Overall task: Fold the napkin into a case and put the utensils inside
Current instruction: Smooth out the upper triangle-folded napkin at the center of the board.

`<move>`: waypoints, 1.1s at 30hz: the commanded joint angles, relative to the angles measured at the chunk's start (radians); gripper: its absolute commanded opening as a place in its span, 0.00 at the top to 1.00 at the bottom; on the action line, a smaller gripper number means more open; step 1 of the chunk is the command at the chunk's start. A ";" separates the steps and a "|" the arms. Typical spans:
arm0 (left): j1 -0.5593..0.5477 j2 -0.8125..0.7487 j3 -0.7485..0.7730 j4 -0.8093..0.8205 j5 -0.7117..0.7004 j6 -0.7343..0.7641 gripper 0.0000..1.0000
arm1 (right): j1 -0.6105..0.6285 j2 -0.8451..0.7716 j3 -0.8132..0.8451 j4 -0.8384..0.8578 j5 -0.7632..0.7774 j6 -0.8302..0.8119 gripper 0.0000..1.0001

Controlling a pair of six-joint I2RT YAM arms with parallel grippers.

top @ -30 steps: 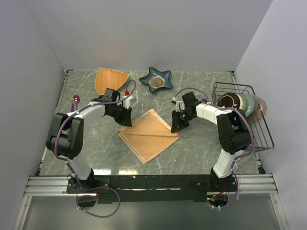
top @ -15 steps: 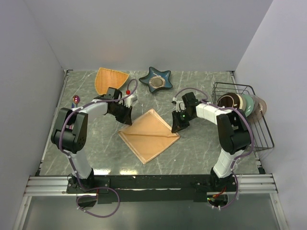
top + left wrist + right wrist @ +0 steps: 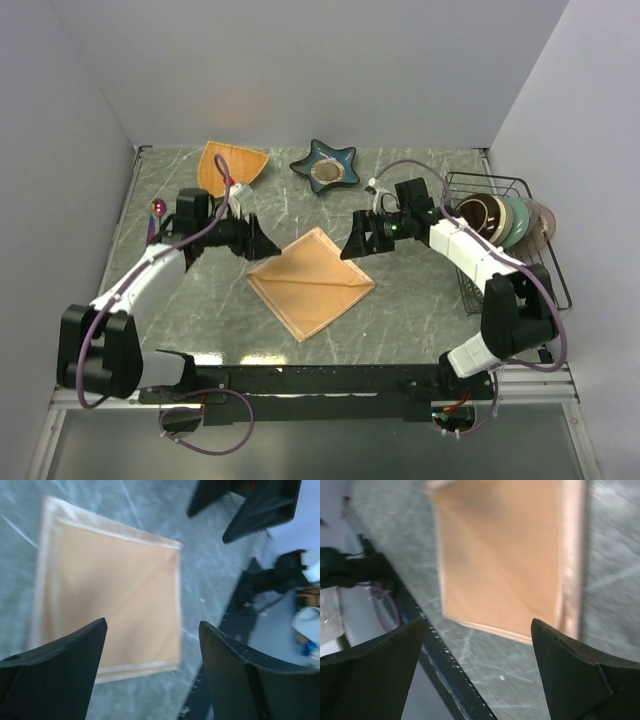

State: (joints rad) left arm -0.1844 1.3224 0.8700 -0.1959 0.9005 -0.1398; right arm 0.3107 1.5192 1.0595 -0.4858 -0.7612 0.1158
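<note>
Napkin (image 3: 312, 283): flat at mid-bench, folded to a square turned corner-on, with one diagonal crease.

Utensils (image 3: 156, 209): at the bench's left edge, well apart from the cloth. I can make out only a round purple-pink spoon bowl.

Left gripper (image 3: 262, 243): just beside the napkin's upper-left side, jaws spread wide, nothing between them.

Right gripper (image 3: 352, 247): just beside the upper-right side, jaws also spread and empty.

Wire basket (image 3: 485, 177): holds bowls, at the right edge.
</note>
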 commanded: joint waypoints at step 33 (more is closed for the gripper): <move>0.031 0.669 -0.098 0.379 0.293 -0.348 0.22 | 0.022 0.556 -0.127 0.561 -0.415 0.461 0.03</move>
State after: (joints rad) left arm -0.1726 1.9259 0.7723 0.2119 1.2213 -0.5659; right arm 0.3679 2.0102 0.9424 0.1547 -1.2091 0.6495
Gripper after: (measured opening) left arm 0.773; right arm 0.970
